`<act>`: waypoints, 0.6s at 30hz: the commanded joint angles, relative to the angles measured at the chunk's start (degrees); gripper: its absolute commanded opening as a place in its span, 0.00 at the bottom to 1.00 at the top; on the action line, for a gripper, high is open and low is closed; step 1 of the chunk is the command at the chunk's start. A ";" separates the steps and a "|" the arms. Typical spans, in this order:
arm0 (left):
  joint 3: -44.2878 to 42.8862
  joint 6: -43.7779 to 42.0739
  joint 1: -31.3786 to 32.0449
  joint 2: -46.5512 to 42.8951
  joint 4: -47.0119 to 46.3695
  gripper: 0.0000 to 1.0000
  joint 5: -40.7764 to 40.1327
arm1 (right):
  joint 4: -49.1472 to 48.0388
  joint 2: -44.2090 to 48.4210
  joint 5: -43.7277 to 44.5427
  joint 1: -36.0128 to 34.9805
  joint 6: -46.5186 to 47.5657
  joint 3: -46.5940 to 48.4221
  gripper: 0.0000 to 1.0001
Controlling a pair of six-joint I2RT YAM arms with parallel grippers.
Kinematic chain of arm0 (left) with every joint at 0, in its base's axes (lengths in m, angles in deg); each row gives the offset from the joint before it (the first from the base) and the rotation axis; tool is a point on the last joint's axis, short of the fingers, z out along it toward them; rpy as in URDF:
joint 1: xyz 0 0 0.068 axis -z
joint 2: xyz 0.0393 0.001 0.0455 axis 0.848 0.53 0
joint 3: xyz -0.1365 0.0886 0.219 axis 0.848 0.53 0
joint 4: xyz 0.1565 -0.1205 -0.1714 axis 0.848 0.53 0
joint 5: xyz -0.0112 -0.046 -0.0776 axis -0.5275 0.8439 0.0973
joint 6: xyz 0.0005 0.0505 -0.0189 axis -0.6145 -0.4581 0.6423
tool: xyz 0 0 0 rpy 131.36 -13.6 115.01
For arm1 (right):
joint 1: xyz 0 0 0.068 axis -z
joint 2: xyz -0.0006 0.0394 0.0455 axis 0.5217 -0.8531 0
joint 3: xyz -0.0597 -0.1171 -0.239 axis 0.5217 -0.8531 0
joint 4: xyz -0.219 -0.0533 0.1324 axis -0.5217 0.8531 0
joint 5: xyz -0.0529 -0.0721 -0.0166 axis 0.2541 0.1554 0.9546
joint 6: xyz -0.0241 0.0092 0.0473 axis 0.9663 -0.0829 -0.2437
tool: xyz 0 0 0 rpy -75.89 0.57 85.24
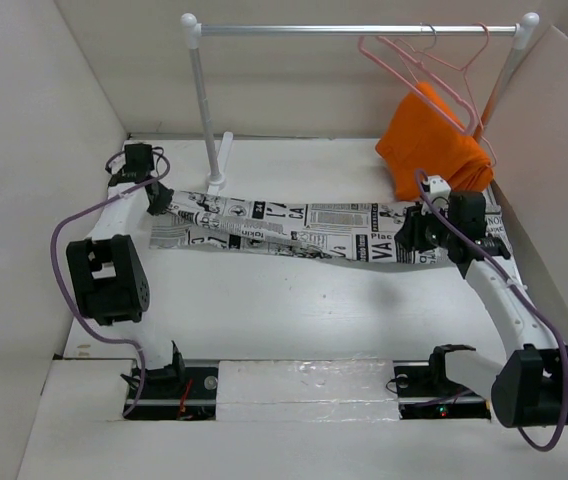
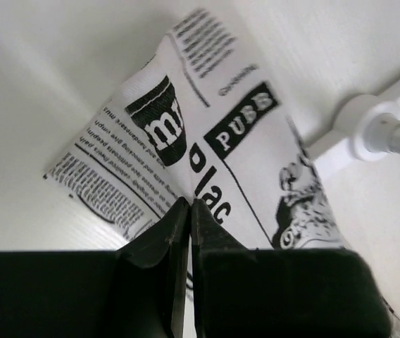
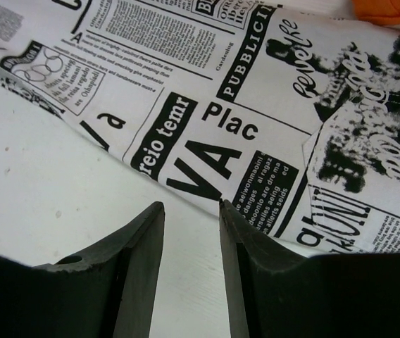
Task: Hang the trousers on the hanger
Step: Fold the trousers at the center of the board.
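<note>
The trousers (image 1: 294, 228), white with black newspaper print, lie stretched left to right across the table. My left gripper (image 1: 159, 200) is at their left end. In the left wrist view its jaws (image 2: 189, 205) are shut, pinching a raised fold of the trousers (image 2: 207, 127). My right gripper (image 1: 414, 235) is over their right end. In the right wrist view it (image 3: 191, 205) is open and empty, with bare table between the fingers and the trousers' edge (image 3: 256, 127) just ahead. The pale pink hanger (image 1: 396, 58) hangs on the rail at the back right.
A white clothes rail (image 1: 354, 30) spans the back; its left post foot (image 1: 219, 165) stands near my left gripper and shows in the left wrist view (image 2: 369, 130). An orange cloth (image 1: 432, 140) hangs at the back right, beside the right wall.
</note>
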 commanded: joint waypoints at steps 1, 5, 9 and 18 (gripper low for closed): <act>-4.63 -2.84 0.35 -9.41 8.77 0.00 -6.72 | 0.66 -1.52 -1.77 -0.68 4.35 3.75 0.43; -5.07 -3.73 0.35 -9.25 13.61 0.00 -7.87 | -0.13 -3.54 -2.92 -1.20 4.71 3.75 0.43; -0.25 -3.99 -0.17 -8.29 13.80 0.25 -9.27 | 0.04 -5.39 -3.54 -1.20 4.88 4.19 0.43; 6.79 -3.03 -0.18 -11.09 10.11 0.96 -10.86 | 3.99 -6.71 0.42 -3.05 5.32 4.55 0.48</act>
